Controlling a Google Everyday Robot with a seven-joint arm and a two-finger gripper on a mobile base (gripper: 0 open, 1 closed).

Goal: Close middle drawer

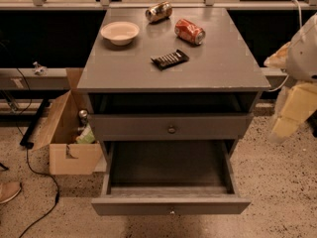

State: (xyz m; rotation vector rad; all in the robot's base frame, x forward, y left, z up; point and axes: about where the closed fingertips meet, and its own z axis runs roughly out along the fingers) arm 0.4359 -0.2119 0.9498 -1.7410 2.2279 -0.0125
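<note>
The middle drawer (171,206) is pulled far out of the grey cabinet, low in the view. Its flat front has a tiny centre knob (172,212), and its bare grey inside (168,163) holds nothing. Above it sits a taller grey drawer front with a bigger brass knob (171,129), which is pushed in. My gripper (293,114), with pale cream fingers, hangs at the right edge of the view. It is higher than the cabinet top and to the right of the cabinet, apart from the open drawer and touching nothing.
On the cabinet top (213,68) lie a white bowl (120,32), a brown can (159,11), a red can (189,30) and a dark snack bar (170,59). An open cardboard box (69,133) stands on the floor to the left, with cables (34,177) beside it.
</note>
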